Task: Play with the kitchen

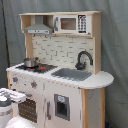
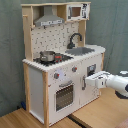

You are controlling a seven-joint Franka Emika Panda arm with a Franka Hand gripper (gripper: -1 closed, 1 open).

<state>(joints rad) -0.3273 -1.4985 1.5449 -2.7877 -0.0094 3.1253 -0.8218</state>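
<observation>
The kitchen [image 1: 60, 50] [image 2: 60, 60] is a white and light-wood toy with a tile-patterned back, a grey hood [image 2: 49, 20], a black faucet [image 1: 83, 59] over a sink [image 1: 72, 74], and a red-ringed stove [image 2: 55, 59]. A small metal pot [image 1: 31, 62] [image 2: 47, 55] stands on the stove. In the second exterior view my white arm reaches in from the right. My gripper [image 2: 87, 81] is out in front of the kitchen, short of the vertical handle [image 2: 83, 83] right of the oven door [image 2: 64, 95]. In the first exterior view the gripper [image 1: 15, 95] shows at the lower left, before the oven.
A toy microwave [image 1: 70, 23] sits in the top shelf beside the hood. Two knobs [image 2: 56, 76] lie above the oven door. The cabinet door carries a black dispenser panel [image 1: 62, 106]. A grey curtain hangs behind; a wooden floor [image 2: 20, 119] lies below.
</observation>
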